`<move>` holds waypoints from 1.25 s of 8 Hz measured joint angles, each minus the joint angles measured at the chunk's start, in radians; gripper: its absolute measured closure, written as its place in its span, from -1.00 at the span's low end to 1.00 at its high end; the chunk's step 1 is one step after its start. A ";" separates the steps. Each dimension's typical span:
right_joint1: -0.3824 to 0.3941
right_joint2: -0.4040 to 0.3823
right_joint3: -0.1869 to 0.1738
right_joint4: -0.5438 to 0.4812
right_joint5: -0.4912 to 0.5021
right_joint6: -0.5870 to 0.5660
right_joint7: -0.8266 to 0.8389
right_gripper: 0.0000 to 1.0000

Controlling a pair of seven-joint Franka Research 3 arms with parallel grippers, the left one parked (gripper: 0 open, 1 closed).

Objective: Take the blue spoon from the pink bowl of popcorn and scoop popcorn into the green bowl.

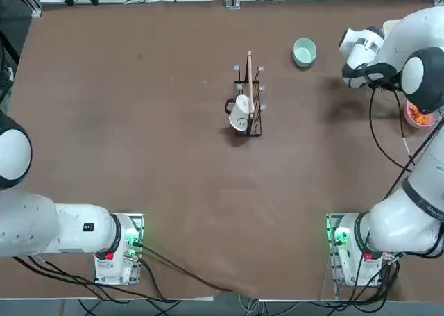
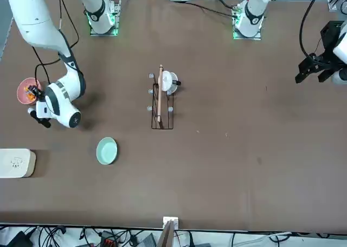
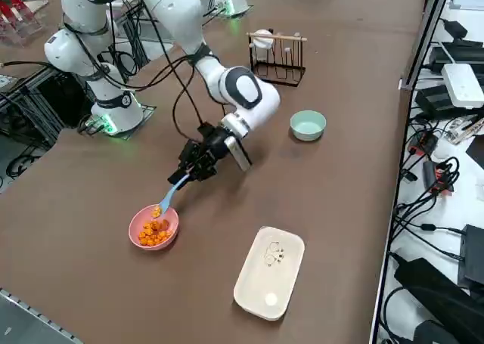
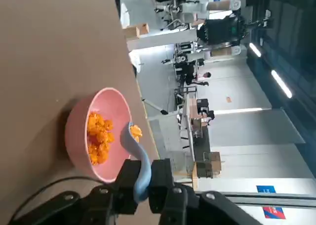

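wrist view and right side view show pincer [image 4: 143,183] clamping blue spoon [image 4: 138,156].

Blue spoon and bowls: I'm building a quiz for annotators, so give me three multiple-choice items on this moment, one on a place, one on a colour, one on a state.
1. Where is the bowl of the blue spoon?
A. above the pink bowl
B. in the green bowl
C. on the white box

2. What colour is the popcorn?
A. white
B. orange-yellow
C. brown

3. What is the right gripper doing?
A. open above the table
B. shut on nothing
C. shut on the spoon's handle

Answers: 1 A, the spoon tip hangs over the pink rim carrying a piece; 2 B, the heap is orange-yellow; 3 C, the fingers clamp the handle in the wrist view.
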 joint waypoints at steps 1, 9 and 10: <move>0.039 -0.001 0.002 0.036 -0.001 -0.027 -0.008 0.75; 0.402 0.076 0.009 0.449 -0.041 -0.070 -0.309 0.75; 0.442 0.104 0.010 0.480 -0.070 -0.071 -0.314 0.75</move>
